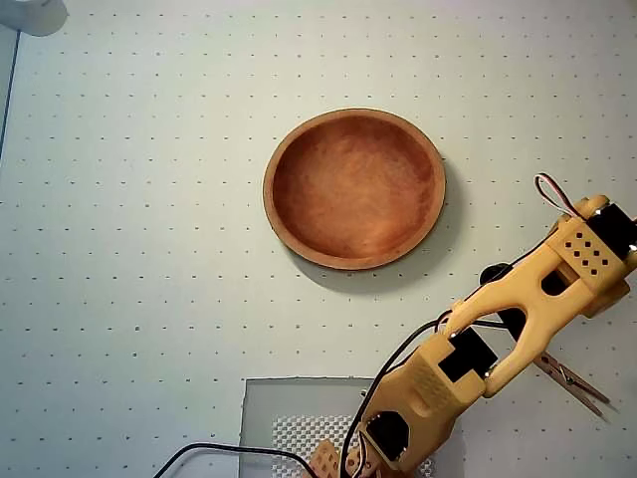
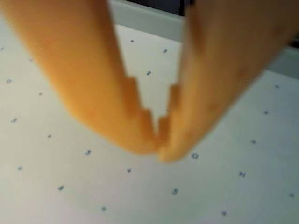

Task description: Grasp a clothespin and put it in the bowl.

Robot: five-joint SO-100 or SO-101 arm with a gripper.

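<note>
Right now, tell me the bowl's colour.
Reddish-brown wood with a lighter rim, clearest in the overhead view: bowl.

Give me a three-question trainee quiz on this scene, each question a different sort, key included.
1. True or false: the wooden bowl is empty.
2. In the overhead view, the clothespin lies: A) inside the bowl B) on the table at lower right, partly under the arm C) at the top left corner.
3. Fill in: in the wrist view, the gripper fingertips meet with ____ between them.

Key: 1 true; 2 B; 3 nothing.
</note>
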